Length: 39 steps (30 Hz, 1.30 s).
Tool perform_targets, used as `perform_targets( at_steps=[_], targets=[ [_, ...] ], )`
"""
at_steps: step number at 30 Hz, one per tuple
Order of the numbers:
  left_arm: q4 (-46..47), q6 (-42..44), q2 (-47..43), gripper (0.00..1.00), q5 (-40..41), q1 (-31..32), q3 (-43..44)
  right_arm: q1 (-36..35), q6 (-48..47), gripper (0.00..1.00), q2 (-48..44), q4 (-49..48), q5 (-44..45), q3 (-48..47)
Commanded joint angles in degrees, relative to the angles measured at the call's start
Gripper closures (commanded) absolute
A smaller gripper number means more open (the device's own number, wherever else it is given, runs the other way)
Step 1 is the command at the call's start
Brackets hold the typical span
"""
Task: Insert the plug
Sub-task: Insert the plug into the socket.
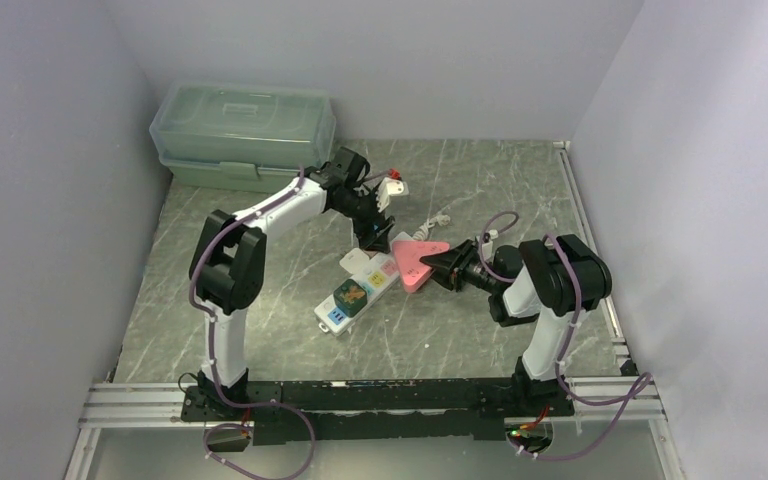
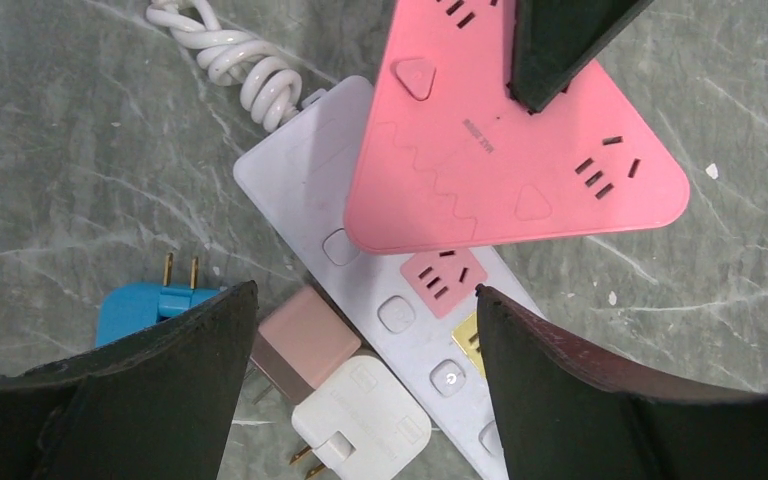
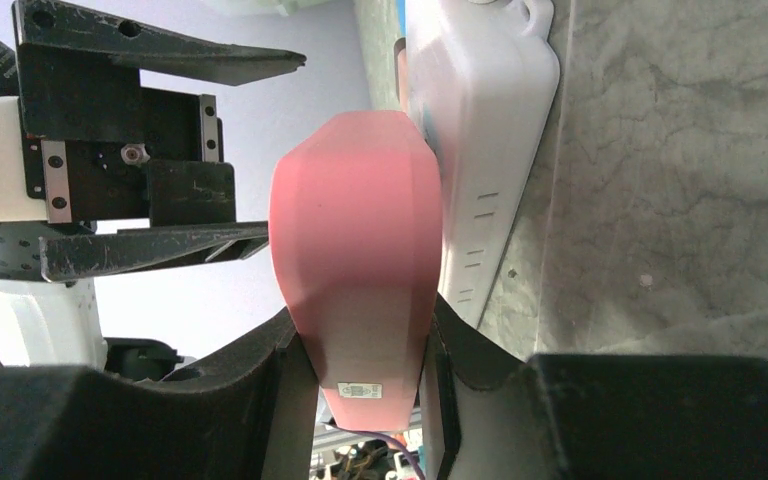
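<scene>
A grey, marble-patterned table (image 1: 440,340) is seen from above, with two robot arms bolted at its near edge. By my reading, the task has barely started. No plug is in either gripper, and none of the loose plugs visible here sits in a socket.

Nearest, the right gripper (image 1: 440,265) is clamped on the middle of one side of a pink triangular socket block (image 1: 415,262). The block is smooth, matte plastic with rounded corners, and its flat face carries several sets of slot holes. From the right wrist camera, its edge looks thick and bulging. It is held partly over a white power strip (image 1: 358,290), which lies diagonally on the table. The strip is a long, glossy bar with coloured socket faces and small rounded switches.

Just beyond, the left gripper (image 1: 375,232) hangs above the strip, its black wedge-shaped fingers spread wide and holding nothing.

Three loose plugs lie under it:
- A pink and white cube adapter (image 2: 305,335) touches the strip's edge.
- A white square adapter (image 2: 360,420) lies on its side, touching the pink one, with its prongs showing.
- A blue plug (image 2: 135,305) with two brass prongs lies on the table beside them.

Which of the three is meant for insertion cannot be told. Picking one up, lining up its prongs and pressing it home are all left to do.

A white, tightly coiled cable (image 2: 240,60) trails from the strip's far end. At the far left stands a pale green, translucent plastic storage box (image 1: 243,135) with a lid.
</scene>
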State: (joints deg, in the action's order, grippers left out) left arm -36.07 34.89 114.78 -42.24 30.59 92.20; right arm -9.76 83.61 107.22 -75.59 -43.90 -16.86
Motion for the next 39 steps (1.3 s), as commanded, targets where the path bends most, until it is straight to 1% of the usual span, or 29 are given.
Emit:
perform_targets(
  at_steps=[1,9,16,20,23,27,29,33,39],
  targets=[
    [2.22,-2.20,0.93,0.15,-1.27,-0.03,2.74,0.20,-0.69,1.00,1.07,-1.84,0.55,0.50],
    [3.49,-2.67,2.90,0.16,-0.08,1.41,3.98,0.18,-2.00,1.00,2.30,-1.38,2.04,1.82],
    [3.39,-3.08,5.39,0.17,1.84,2.84,6.22,0.18,-2.59,1.00,6.82,-4.95,2.98,2.76],
    [2.60,-2.55,6.02,0.18,2.87,3.53,7.19,0.27,-4.38,1.00,7.13,-3.39,3.80,3.38],
    [1.63,-0.92,6.51,0.22,5.07,4.52,7.29,0.25,-4.22,1.00,7.16,-3.65,4.14,3.79],
    [-0.69,0.77,8.06,0.33,8.17,5.29,7.93,0.29,-4.75,1.00,6.07,-2.14,4.34,4.14],
    [-1.32,2.37,8.53,0.37,10.31,5.75,7.09,0.27,-5.15,1.00,5.75,-1.43,4.32,4.03],
    [0.21,3.98,8.09,0.40,13.59,6.47,3.70,0.28,-5.29,1.00,6.52,-1.30,5.00,4.29],
    [-0.68,5.71,9.08,0.43,16.22,7.47,2.88,0.27,-2.95,0.99,10.23,-6.94,5.06,5.57]
  ],
)
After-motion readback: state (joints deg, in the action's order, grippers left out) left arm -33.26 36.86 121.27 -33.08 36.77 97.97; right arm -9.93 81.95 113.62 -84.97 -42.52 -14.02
